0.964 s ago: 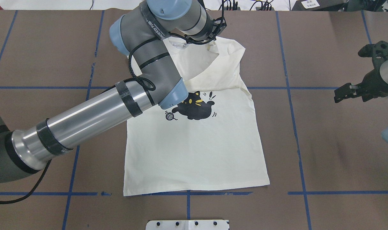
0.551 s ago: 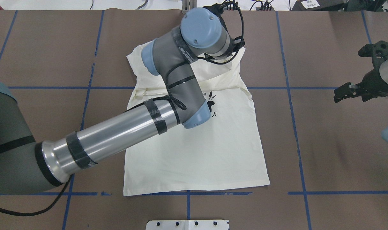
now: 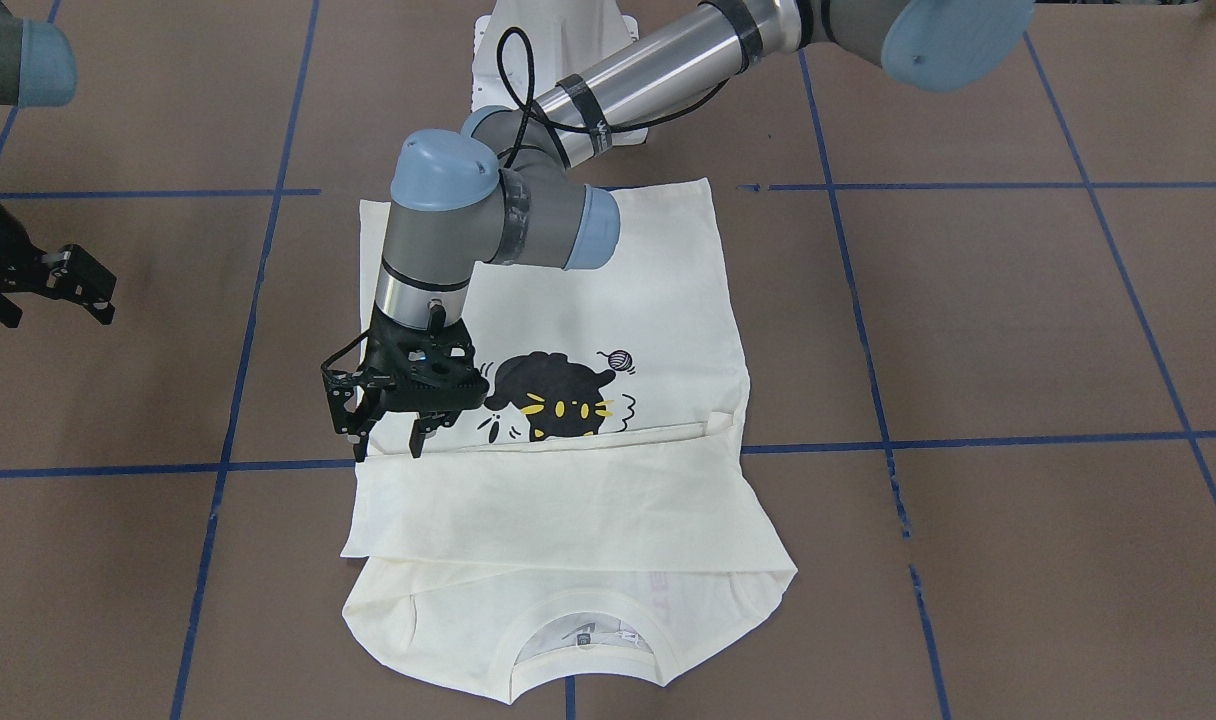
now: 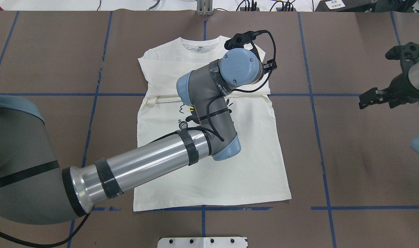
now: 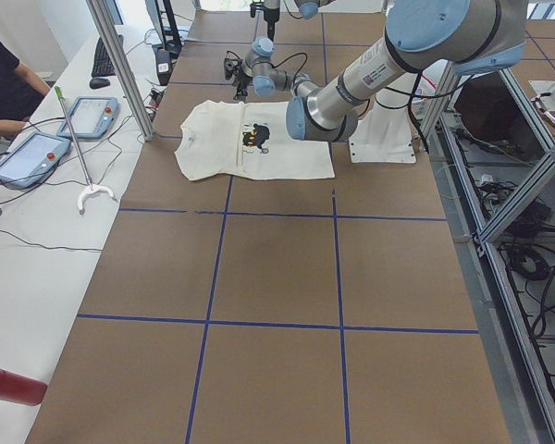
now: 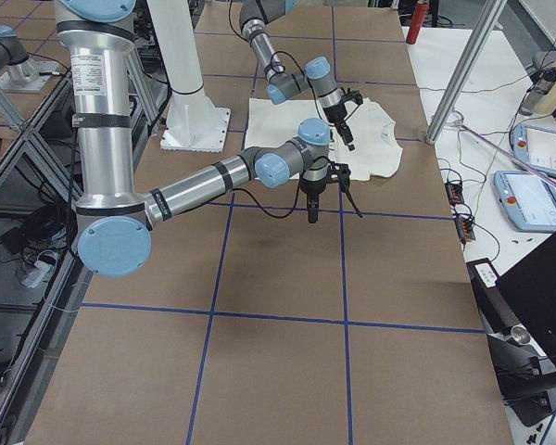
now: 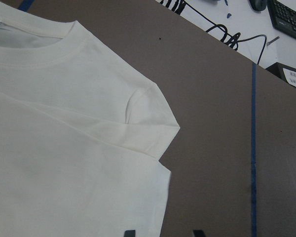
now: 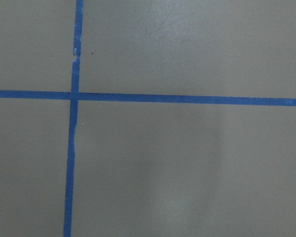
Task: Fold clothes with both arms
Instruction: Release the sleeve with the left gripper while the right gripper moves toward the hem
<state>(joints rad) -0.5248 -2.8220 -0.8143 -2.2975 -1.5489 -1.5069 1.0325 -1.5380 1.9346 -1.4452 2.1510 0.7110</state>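
Note:
The cream-white T-shirt [image 4: 213,172] lies flat, print side up, collar at the far edge. Its sleeves are folded in as a band [image 3: 548,490] across the chest, just past the black cat print [image 3: 558,395]. My left gripper [image 3: 386,450] is open and holds nothing. It hovers just above the band's edge at the shirt's right side. In the left wrist view its fingertips [image 7: 129,233] straddle the shirt's side edge [image 7: 158,197]. In the overhead view the wrist hides it. My right gripper [image 4: 366,100] is open and empty, above bare table far to the right.
Blue tape lines [image 4: 319,137] divide the brown table cover into squares. The white pedestal base [image 4: 202,242] sits at the near edge. A side table holds teach pendants [image 5: 37,153], a person sits there [image 5: 5,74], and metal posts [image 5: 120,65] stand beside it.
My left arm swept right across the shirt's upper part, laying the diagonal sleeve flat across the chest, and now stands apart from the cloth. The right arm barely shifted.

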